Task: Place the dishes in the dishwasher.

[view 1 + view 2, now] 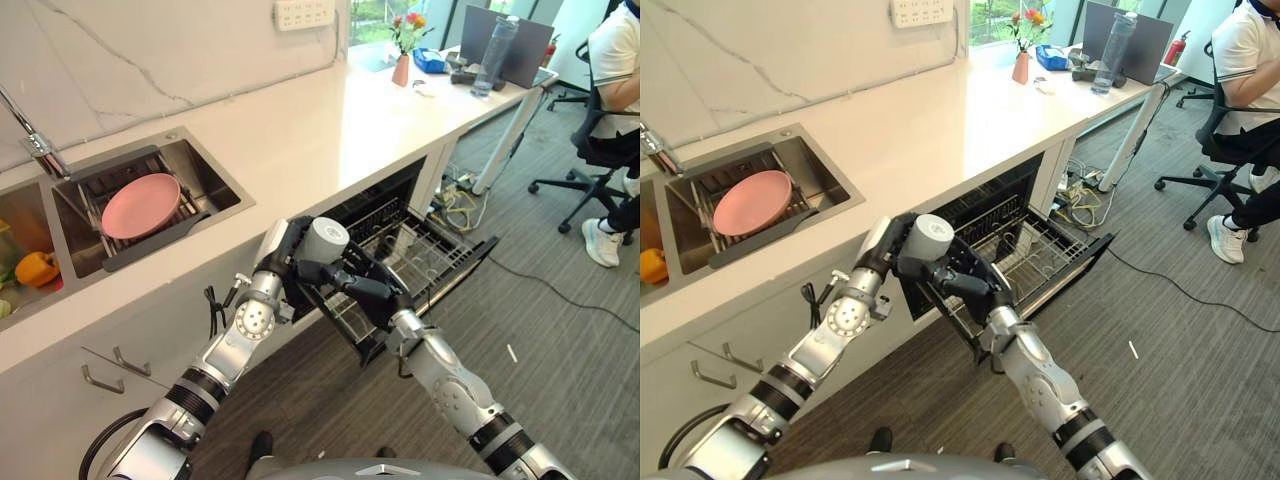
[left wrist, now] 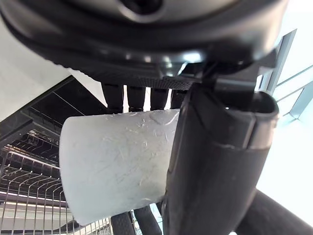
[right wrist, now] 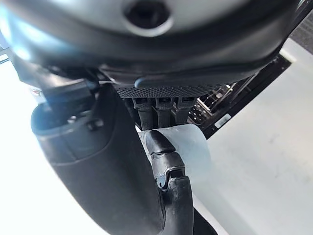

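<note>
Fingers (image 2: pixel 128 97) of left hand (image 1: pixel 290 262) curled round a white cup (image 1: pixel 325 240), thumb across its near side, as read in the left wrist view; cup held upside down above the front of the pulled-out dishwasher rack (image 1: pixel 415 262), not yet touching the wires. Fingers of right hand (image 1: pixel 368 289) stretched toward the cup from the rack side, tips at or against its lower wall; in the right wrist view, fingers (image 3: pixel 164 110) straight above the cup and not wrapped round it, so judged open, possibly steadying or about to take over. Rack of dark wire, drawn out over the lowered dishwasher door (image 1: pixel 455 268), apparently empty of dishes as far as visible. Task judged at an early stage: first item carried to the machine but not set down. Left to do: lower the cup into the rack, release, then fetch the pink plate (image 1: pixel 141 205) resting in the sink (image 1: pixel 205 175) let into the white surface (image 1: pixel 330 125). Orange pepper (image 1: pixel 37 267) in the neighbouring basin, no part of the load. Farther along the surface, a vase of flowers (image 1: pixel 403 62) and a bottle (image 1: pixel 492 55); a seated person (image 1: pixel 615 75) on an office chair beyond.
</note>
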`<state>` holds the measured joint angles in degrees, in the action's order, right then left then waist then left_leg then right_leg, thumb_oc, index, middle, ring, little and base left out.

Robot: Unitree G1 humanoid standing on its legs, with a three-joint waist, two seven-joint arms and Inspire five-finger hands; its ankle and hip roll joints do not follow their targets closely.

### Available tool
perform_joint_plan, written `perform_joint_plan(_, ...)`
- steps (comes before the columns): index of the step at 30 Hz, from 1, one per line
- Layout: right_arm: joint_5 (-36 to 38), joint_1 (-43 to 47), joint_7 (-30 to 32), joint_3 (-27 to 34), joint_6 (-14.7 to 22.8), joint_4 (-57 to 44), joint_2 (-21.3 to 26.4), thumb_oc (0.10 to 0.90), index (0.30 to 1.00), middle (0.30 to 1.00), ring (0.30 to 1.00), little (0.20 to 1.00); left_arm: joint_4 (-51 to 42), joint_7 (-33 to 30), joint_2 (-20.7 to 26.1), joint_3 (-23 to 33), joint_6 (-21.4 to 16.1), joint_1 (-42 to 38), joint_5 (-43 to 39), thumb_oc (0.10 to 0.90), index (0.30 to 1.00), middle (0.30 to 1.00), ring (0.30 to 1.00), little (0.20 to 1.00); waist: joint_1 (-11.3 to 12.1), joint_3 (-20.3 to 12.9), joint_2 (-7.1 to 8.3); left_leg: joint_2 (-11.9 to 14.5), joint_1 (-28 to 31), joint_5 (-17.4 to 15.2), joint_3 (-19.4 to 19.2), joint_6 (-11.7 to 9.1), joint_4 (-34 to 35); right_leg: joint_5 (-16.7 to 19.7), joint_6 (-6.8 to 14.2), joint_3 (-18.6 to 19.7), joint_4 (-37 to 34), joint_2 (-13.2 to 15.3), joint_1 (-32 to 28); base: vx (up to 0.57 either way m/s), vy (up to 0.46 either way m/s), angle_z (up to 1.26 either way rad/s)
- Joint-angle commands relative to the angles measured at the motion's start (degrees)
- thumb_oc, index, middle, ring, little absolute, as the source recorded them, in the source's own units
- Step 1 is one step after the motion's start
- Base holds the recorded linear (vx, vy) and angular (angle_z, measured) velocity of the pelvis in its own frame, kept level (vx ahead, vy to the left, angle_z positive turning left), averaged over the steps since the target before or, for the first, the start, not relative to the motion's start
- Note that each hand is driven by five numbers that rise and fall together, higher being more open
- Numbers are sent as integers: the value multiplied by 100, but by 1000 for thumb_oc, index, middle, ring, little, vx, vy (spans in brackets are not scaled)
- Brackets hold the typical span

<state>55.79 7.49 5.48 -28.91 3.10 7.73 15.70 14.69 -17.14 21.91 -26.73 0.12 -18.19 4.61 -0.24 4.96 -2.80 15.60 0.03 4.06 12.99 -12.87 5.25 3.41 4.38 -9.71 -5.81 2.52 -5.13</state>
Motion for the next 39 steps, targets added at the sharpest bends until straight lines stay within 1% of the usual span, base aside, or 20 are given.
perform_joint_plan(1, -187, 995, -34, -12, 448, -212, -563, 800, 900, 900, 900, 900, 266, -270, -472, -668, -492, -1512, 51, 400, 300, 300, 300, 300, 161, -157, -119, -284, 459, -540, -208, 269, -25, -190, 499, 44, 81, 496, 122, 0, 0, 0)
perform_joint_plan(9, 147, 1312, 396, -260, 606, 106, -1090, 800, 900, 900, 900, 900, 735, -530, -760, -969, -400, -1789, 41, 400, 300, 300, 300, 300, 227, -156, -90, -314, 415, -542, -149, 290, -25, -171, 495, 29, 81, 503, 117, 0, 0, 0)
perform_joint_plan(17, -14, 1509, 624, -446, 581, 260, -1190, 800, 900, 900, 900, 900, 1010, -632, -891, -1174, -377, -1943, 95, 400, 300, 300, 300, 300, 261, -132, -62, -355, 388, -547, -127, 306, -25, -140, 485, 27, 81, 519, 95, 0, 0, 0)
perform_joint_plan(24, 347, 1673, 807, -653, 645, 547, -1532, 800, 900, 900, 900, 900, 1447, -801, -1098, -1374, -317, -2235, 134, 400, 300, 300, 300, 300, 251, -123, -58, -393, 386, -551, -89, 326, -25, -115, 475, 48, 81, 536, 89, 0, 0, 0)
perform_joint_plan(27, 826, 1707, 913, -727, 844, 682, -1802, 800, 900, 900, 900, 900, 1654, -880, -1257, -1547, -279, -2365, 182, 400, 300, 300, 300, 300, 242, -105, -57, -415, 364, -543, -69, 341, -25, -104, 473, 45, 81, 539, 111, 0, 0, 0)
perform_joint_plan(29, 827, 1709, 912, -726, 846, 684, -1803, 800, 900, 900, 900, 900, 1657, -882, -1258, -1549, -281, -2367, 182, 400, 300, 300, 300, 300, 243, -105, -56, -415, 364, -543, -68, 341, -25, -104, 473, 45, 81, 539, 111, 0, 0, 0)
perform_joint_plan(31, 1009, 1646, 987, -740, 954, 734, -1865, 800, 900, 900, 900, 900, 1730, -910, -1336, -1630, -266, -2426, 236, 400, 300, 300, 300, 300, 251, -106, -51, -418, 358, -549, -53, 343, -25, -108, 470, 26, 81, 535, 112, 0, 0, 0)
perform_joint_plan(33, 1012, 1635, 1007, -751, 965, 741, -1863, 800, 900, 900, 900, 900, 1750, -912, -1359, -1649, -267, -2435, 241, 400, 300, 300, 300, 300, 250, -107, -52, -418, 358, -551, -49, 343, -25, -105, 469, 24, 81, 537, 110, 0, 0, 0)
perform_joint_plan(39, 983, 1619, 1085, -860, 907, 814, -1850, 800, 900, 900, 900, 900, 1838, -937, -1424, -1715, -278, -2488, 232, 400, 300, 300, 300, 300, 242, -98, -31, -426, 348, -554, -52, 343, -25, -94, 463, 32, 81, 536, 108, 0, 0, 0)
